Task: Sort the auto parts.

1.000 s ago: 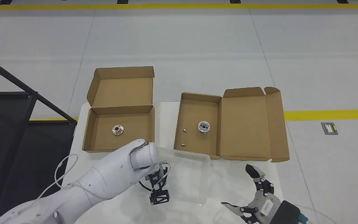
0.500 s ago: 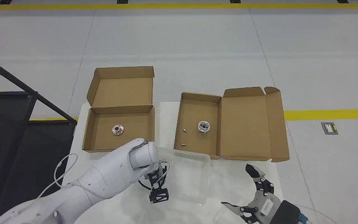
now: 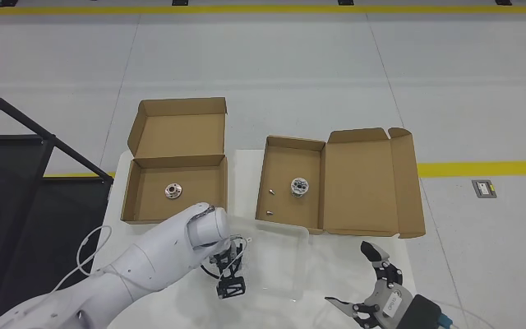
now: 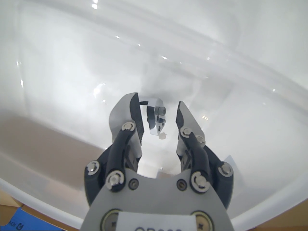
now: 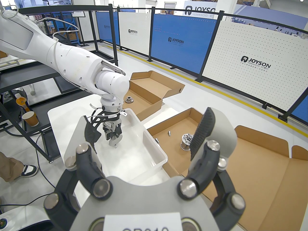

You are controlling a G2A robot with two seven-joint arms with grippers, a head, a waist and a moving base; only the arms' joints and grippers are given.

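- Step in hand, by judgement: picking from the clear tray (image 3: pixel 283 263). Descend squarely and close slowly, so that the small metal part (image 4: pixel 156 118) does not skid on the slick floor.
- Jaws of the left gripper (image 4: pixel 158 111): partly open, holding nothing. It sits at lower centre of the top view.
- Part: on the tray floor, between the fingertips and nearer one pad; contact cannot be told.
- Jaws of the right gripper (image 3: pixel 345 271): wide open and empty, at lower right.

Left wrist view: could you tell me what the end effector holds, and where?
Nothing yet: the left end effector is open astride a small metal part.
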